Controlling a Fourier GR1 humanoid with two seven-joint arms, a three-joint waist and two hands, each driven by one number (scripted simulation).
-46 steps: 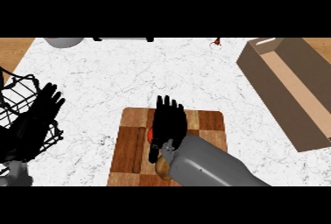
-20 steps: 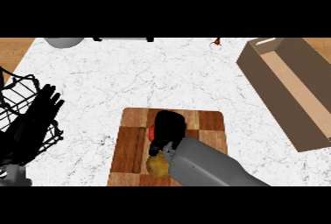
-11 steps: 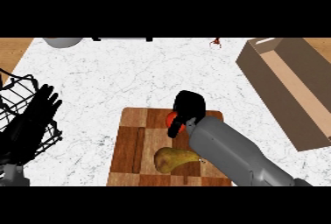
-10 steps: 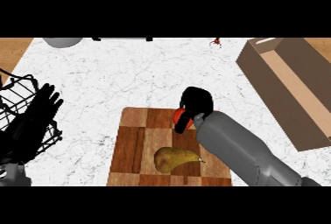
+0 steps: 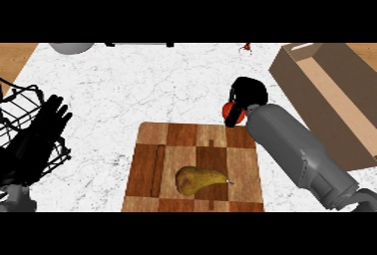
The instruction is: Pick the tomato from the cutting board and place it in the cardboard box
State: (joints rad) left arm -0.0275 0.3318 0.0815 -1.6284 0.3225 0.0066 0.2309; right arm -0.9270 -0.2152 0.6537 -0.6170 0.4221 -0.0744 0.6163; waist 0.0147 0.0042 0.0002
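At the far left edge, a black wire basket (image 5: 22,144) stands on the white marbled counter (image 5: 147,89), and the robot's black left hand (image 5: 46,124) shows in front of it, fingers straight and pointing up, holding nothing. Right of that lies the wooden checkered cutting board (image 5: 158,154), with a yellow-brown pear (image 5: 197,179) resting on its lower middle. Beyond the board's upper right corner, the black right hand (image 5: 247,94) at the end of its grey forearm (image 5: 294,149) is curled round the round red tomato (image 5: 230,110), of which only a red sliver shows at the hand's left side; hand and tomato are over the counter, between board and box. Farther right sits the open brown cardboard box (image 5: 331,99), set at an angle.
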